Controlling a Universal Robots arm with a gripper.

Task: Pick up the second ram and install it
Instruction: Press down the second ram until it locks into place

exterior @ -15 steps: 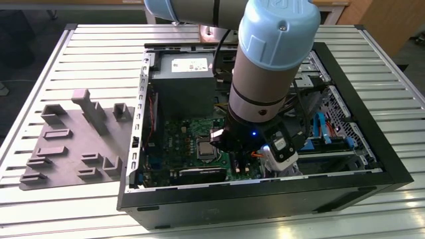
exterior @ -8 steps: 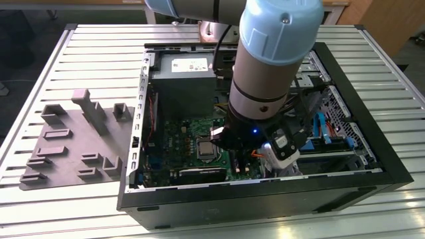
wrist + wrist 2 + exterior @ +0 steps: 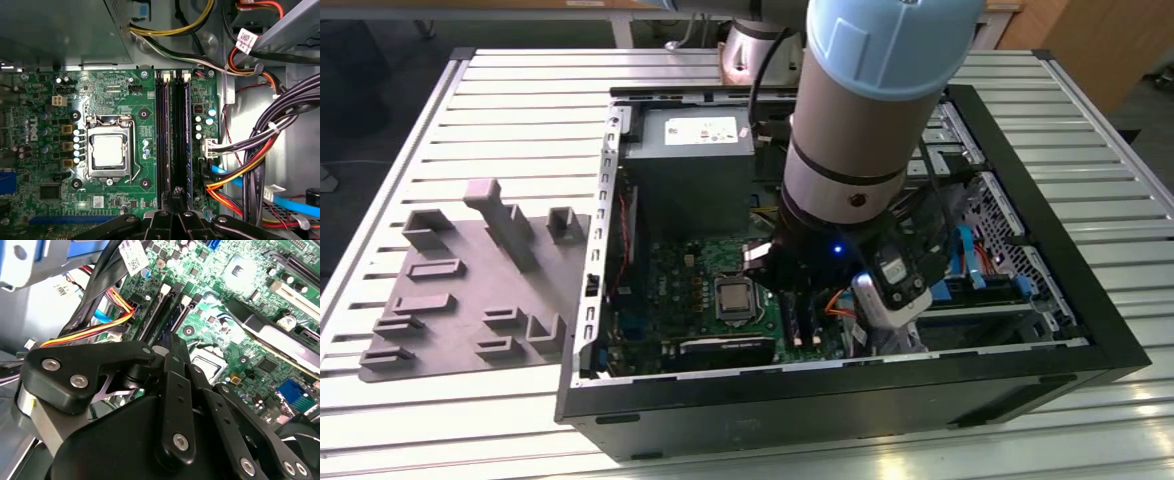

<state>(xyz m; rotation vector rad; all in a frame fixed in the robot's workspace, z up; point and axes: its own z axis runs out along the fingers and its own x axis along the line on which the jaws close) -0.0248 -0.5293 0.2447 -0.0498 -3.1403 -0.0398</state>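
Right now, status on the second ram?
End effector low over the memory slots. Second ram apparently in line beneath it, seating unclear. Cable bundle alongside, clear of slots.

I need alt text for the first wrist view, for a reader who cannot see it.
The black hand sits at the end of the long memory slots on a green motherboard. A processor socket lies beside the slots, and bundled cables run along the other side.

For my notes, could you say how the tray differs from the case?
The tray is grey; the case is black. The tray is a low plate with upright blocks; the case is a deep open box holding the motherboard. The arm reaches into the case, not the tray. Both sit on the table.
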